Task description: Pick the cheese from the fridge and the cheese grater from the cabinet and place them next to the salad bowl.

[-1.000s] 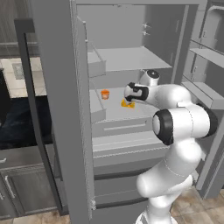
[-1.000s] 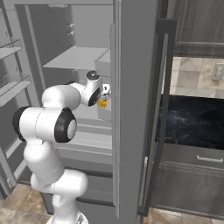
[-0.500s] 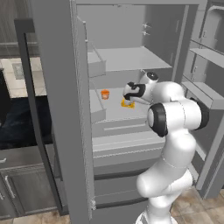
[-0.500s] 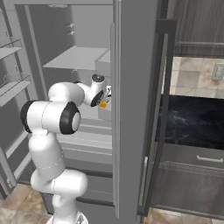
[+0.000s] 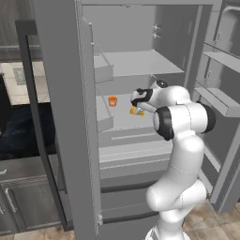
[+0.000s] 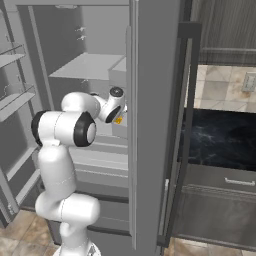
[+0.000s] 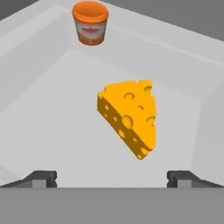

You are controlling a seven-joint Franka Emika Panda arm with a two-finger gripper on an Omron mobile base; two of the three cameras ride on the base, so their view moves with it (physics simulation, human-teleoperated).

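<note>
The cheese (image 7: 129,118), a yellow-orange holed wedge, lies on a grey fridge shelf straight ahead of my gripper (image 7: 111,179). Both fingertips (image 7: 43,178) stand wide apart on either side below it, so the gripper is open and holds nothing. In the left base view my gripper (image 5: 137,104) hangs just above the cheese (image 5: 136,111) inside the open fridge (image 5: 61,117). From the right base view a sliver of the cheese (image 6: 118,120) peeks out under the hand, beside the fridge door (image 6: 150,100). The grater and salad bowl are out of view.
A small orange cup (image 7: 90,22) with a pale label stands behind the cheese, toward the shelf's back wall; it also sits left of the hand (image 5: 112,101). Door shelves (image 5: 215,98) jut out on the right. A dark countertop (image 6: 220,140) flanks the fridge.
The arm has folded in closer to the fridge and the hand has edged slightly left, toward the cheese. The cheese and the cup have not moved.
</note>
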